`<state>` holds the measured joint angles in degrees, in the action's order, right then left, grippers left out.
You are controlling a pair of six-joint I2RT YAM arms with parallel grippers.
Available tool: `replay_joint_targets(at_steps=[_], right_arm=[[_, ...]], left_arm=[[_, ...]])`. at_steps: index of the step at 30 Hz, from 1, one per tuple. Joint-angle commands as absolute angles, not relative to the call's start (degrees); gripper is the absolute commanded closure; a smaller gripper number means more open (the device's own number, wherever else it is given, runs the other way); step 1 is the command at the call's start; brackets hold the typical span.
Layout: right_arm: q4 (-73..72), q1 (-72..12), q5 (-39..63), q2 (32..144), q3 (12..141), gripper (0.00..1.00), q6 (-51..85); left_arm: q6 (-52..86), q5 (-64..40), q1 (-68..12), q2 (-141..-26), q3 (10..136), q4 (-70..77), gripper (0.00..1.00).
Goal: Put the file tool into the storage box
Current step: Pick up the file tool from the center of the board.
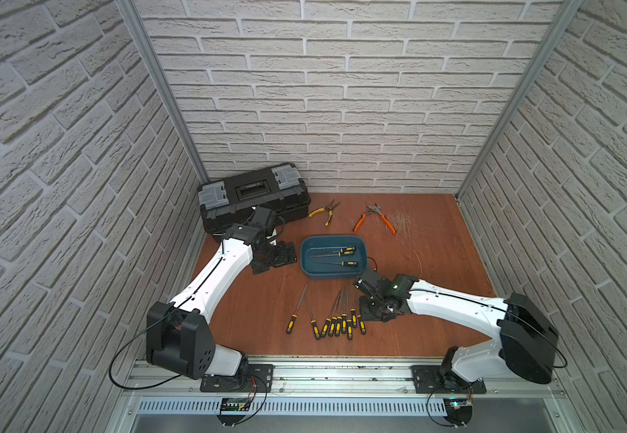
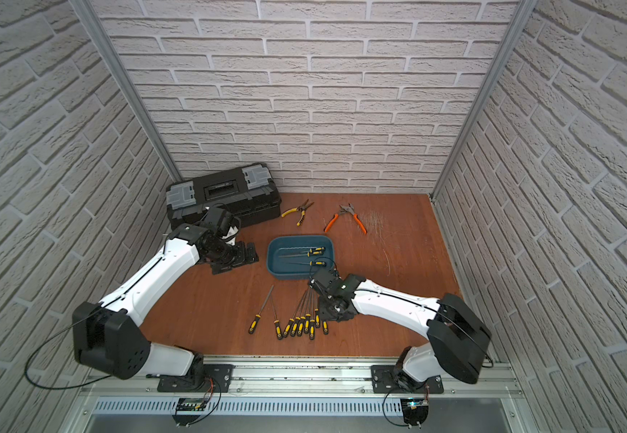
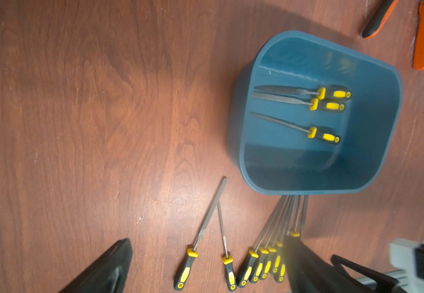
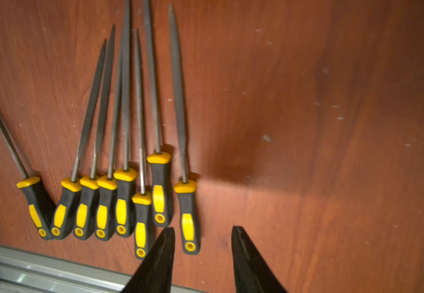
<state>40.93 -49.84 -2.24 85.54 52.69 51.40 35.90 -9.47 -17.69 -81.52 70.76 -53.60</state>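
Fingers of the right gripper (image 4: 202, 227) stand apart, empty, with a yellow-and-black-handled steel file (image 4: 187, 215) just beside one. Those of the left gripper (image 3: 209, 242) spread wide, empty.

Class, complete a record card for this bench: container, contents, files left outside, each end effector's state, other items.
Storage box: teal, lidless, mid-table
Files in box: three, lying flat
Files on table: nine, in front of the box
Left end effector: open, empty, beside the box
Right end effector: open, empty, over the end file handle
Other items: black toolbox, yellow pliers, orange pliers, at the back
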Motion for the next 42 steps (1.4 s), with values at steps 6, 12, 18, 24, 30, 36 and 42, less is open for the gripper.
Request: replay_joint_targets(at_steps=[6, 12, 18, 24, 30, 36, 42], right_arm=[[42.19, -54.39, -3.18, 94.14, 59.74, 0.6, 50.85], [44.98, -54.4, -7.48, 92.01, 58.67, 0.6, 52.43], [45.7, -54.4, -8.27, 90.79, 56.86, 0.6, 52.47], [43.05, -54.43, -6.28, 91.57, 55.15, 0.6, 51.34], [43.03, -54.42, -6.51, 93.45, 55.28, 0.62, 50.2], [41.54, -54.39, -6.06, 95.72, 54.68, 0.64, 49.83], [39.6, -54.4, -5.71, 96.4, 53.36, 0.69, 50.19]], left_arm=[[32.63, -7.76, -17.58, -79.54, 72.11, -54.84, 0.02], [31.25, -7.9, -16.7, -79.16, 72.22, -55.02, 0.02], [30.58, -11.85, -16.69, -79.86, 71.91, -53.43, 0.02], [30.65, -12.59, -16.75, -79.63, 71.37, -53.13, 0.02], [31.33, -12.57, -16.84, -79.18, 70.84, -53.13, 0.02], [31.9, -12.5, -17.17, -79.05, 71.17, -53.18, 0.02], [32.49, -12.4, -17.57, -79.99, 72.8, -53.52, 0.02]])
